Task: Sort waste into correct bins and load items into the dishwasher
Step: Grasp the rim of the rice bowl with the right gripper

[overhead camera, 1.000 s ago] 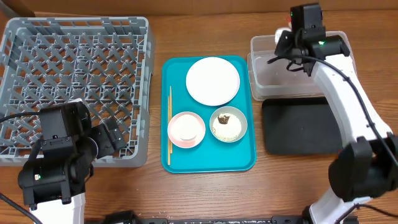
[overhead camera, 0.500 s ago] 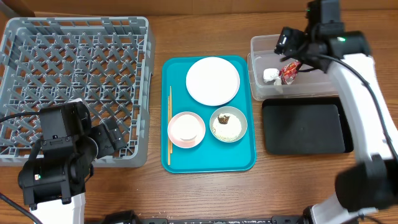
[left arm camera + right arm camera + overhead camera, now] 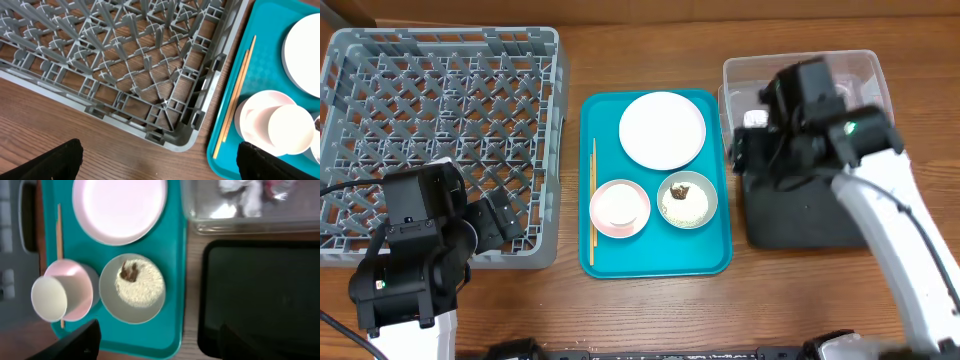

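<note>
In the right wrist view the crinkled red-orange wrapper (image 3: 276, 187) and white scrap (image 3: 235, 189) lie in the clear tub (image 3: 250, 220). The black tray (image 3: 260, 290) sits just in front of it. My right gripper (image 3: 157, 347) hangs open and empty above the teal tray's right edge. The pale grey-green bowl (image 3: 132, 287) holds rice grains and a brown lump (image 3: 129, 271). A white cup (image 3: 49, 297) rests in the pink bowl (image 3: 77, 280), beside the chopsticks (image 3: 593, 195) and plate (image 3: 662, 130). My left gripper (image 3: 160, 165) is open over the grey rack (image 3: 125, 65).
The teal tray (image 3: 655, 262) lies between the rack (image 3: 440, 130) and the two bins. My right arm (image 3: 820, 130) covers part of the clear tub (image 3: 855, 65) and the black tray (image 3: 810, 225) from above. Wooden table runs along the front.
My right gripper opened, left the wrapper and scrap in the clear tub, then swung forward and left over the black tray's edge. The left arm stayed still.
</note>
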Controlling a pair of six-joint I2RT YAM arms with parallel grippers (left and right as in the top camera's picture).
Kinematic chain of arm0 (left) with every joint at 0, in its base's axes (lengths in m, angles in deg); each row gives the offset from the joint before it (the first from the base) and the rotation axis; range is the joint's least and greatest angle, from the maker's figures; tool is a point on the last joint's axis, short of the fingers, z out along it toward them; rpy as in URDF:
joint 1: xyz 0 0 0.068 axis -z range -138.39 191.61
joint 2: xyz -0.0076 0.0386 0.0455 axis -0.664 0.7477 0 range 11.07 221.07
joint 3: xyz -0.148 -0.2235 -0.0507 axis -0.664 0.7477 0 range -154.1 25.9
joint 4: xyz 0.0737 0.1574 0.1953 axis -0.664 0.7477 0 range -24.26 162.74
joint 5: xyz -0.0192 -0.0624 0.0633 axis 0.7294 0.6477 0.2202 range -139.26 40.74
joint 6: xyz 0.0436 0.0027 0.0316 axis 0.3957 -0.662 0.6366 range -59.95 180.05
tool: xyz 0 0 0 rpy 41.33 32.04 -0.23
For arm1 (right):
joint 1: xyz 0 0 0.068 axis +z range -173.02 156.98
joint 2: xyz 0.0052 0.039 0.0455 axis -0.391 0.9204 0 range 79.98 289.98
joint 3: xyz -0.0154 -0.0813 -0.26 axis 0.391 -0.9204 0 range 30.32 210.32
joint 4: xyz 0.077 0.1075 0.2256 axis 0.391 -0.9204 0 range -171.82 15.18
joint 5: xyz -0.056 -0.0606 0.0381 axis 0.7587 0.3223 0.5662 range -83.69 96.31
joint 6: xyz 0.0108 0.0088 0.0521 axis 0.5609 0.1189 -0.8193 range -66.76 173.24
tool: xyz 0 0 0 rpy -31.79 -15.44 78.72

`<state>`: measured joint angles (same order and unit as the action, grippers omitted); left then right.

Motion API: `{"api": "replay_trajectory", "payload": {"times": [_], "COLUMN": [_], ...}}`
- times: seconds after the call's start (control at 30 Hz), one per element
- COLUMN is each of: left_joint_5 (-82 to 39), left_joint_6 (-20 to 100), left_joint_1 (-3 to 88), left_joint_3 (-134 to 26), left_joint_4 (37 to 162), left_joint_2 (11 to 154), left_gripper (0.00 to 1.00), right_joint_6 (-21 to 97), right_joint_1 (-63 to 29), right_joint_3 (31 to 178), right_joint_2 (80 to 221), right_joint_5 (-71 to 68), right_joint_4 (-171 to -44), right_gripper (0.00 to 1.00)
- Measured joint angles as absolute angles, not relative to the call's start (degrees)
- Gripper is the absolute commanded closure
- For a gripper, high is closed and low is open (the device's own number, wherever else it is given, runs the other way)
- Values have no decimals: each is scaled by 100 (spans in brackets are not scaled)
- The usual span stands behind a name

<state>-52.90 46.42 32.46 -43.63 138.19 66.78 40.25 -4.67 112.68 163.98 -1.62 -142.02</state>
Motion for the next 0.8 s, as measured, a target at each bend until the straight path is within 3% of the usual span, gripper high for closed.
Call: {"api": "replay_trajectory", "payload": {"times": [0.1,0.23,0.43,0.53,0.8], "left_joint_5": [-5290,-5290,-5290,-5290,-5290], "left_joint_6": [4644,4644,4642,4642,4644], "left_joint_1": [3246,3246,3246,3246,3246], "left_joint_3": [-4368,-4368,-4370,-4370,-4370], "left_joint_4": [13782,13771,13773,13771,13775], "left_joint_2": [6678,6678,6678,6678,6678], "left_gripper": [0,0,0,0,0], "right_joint_6": [4300,4563,4678,4716,4615], "right_joint_1": [53,683,1336,1583,1688], "right_joint_3": [10619,10018,9341,9290,9288], "right_joint_2": [15802,15579,16385,16888,17743], "right_joint_5": [-188,-245,-245,-242,-238], "right_joint_4": [-13590,-12873,-12187,-11912,-11455], "right_gripper": [24,37,45,54,65]}}
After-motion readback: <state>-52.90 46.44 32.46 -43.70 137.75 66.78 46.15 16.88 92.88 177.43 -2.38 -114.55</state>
